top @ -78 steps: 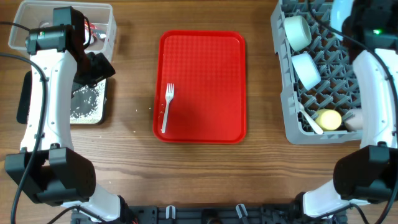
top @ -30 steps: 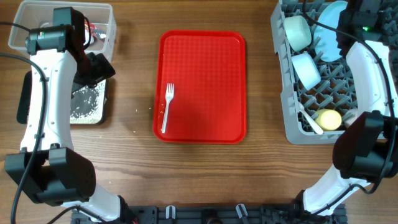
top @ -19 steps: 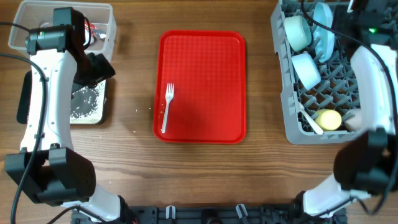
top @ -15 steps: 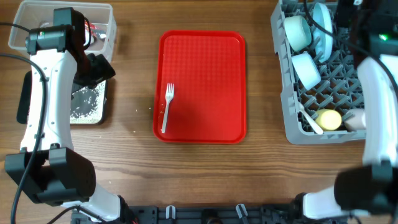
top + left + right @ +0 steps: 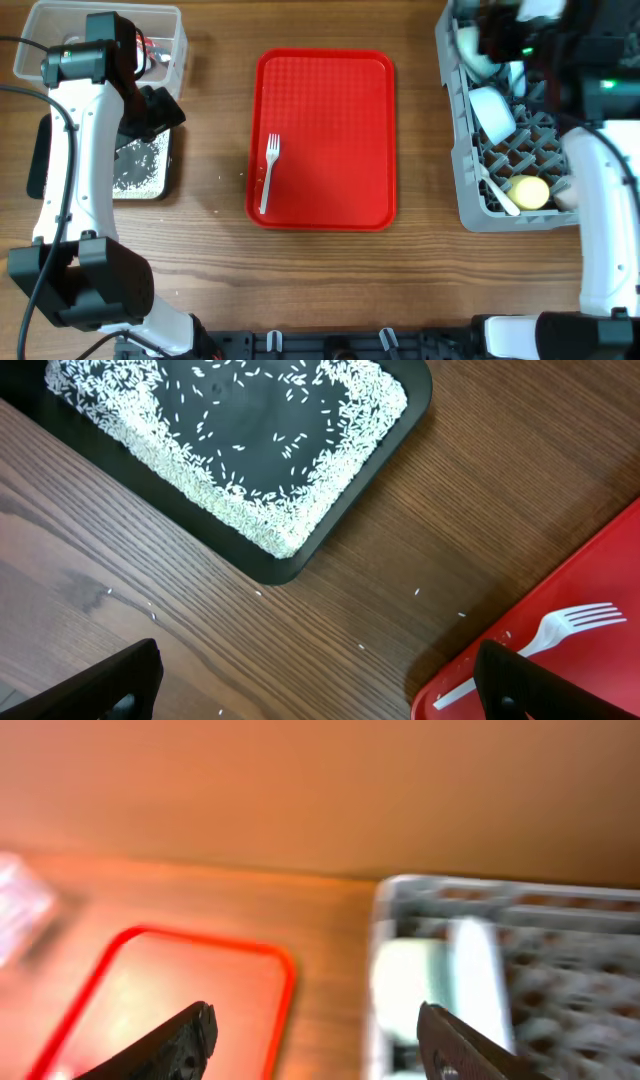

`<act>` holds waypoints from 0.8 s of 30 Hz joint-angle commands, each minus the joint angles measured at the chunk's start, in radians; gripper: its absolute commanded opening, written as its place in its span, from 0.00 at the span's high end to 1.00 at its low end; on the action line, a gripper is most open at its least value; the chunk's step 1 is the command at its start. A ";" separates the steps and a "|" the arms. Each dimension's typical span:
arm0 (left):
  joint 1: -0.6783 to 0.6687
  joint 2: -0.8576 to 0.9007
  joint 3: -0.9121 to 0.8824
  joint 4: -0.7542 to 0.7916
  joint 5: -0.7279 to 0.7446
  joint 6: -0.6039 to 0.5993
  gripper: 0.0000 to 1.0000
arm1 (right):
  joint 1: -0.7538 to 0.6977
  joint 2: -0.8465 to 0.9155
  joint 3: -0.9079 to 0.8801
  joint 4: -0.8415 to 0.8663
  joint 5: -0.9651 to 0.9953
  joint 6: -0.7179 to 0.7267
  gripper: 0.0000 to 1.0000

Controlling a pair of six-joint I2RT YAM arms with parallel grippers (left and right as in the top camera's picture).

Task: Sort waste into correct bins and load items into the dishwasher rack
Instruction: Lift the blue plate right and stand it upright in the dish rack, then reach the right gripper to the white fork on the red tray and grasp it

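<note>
A white plastic fork (image 5: 268,172) lies on the left half of the red tray (image 5: 340,100); in the left wrist view the fork (image 5: 570,622) shows at the lower right. My left gripper (image 5: 160,108) (image 5: 320,690) hangs open and empty over the table beside the black tray (image 5: 412,405), which holds rice grains (image 5: 250,480). My right gripper (image 5: 495,30) (image 5: 320,1045) is open and empty above the far left corner of the grey dishwasher rack (image 5: 452,150) (image 5: 560,900). In the rack sit a light-blue bowl (image 5: 490,110), the plate on edge (image 5: 517,78), a yellow cup (image 5: 530,190) and a spoon (image 5: 498,192).
The clear tub (image 5: 172,62) stands at the far left corner behind the black tray (image 5: 168,172), with a bit of red wrapper (image 5: 152,47) inside. Loose grains (image 5: 417,592) are scattered on the wood between the black tray and the red tray (image 5: 600,680). The right wrist view is blurred.
My right gripper has let go of the light-blue plate, now standing on edge in the rack, and has swung left towards the rack's far left corner. The left arm has not moved.
</note>
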 commanded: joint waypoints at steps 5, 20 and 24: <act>0.003 0.008 0.003 0.011 -0.005 0.009 0.00 | 0.254 0.063 0.000 -0.127 -0.055 0.016 0.30; 0.055 0.009 0.003 0.056 -0.017 0.008 0.00 | 0.611 0.495 0.000 -0.023 -0.129 0.103 0.28; 0.062 0.009 0.003 0.055 -0.018 0.009 0.00 | 0.642 0.579 0.000 0.087 -0.129 0.119 0.27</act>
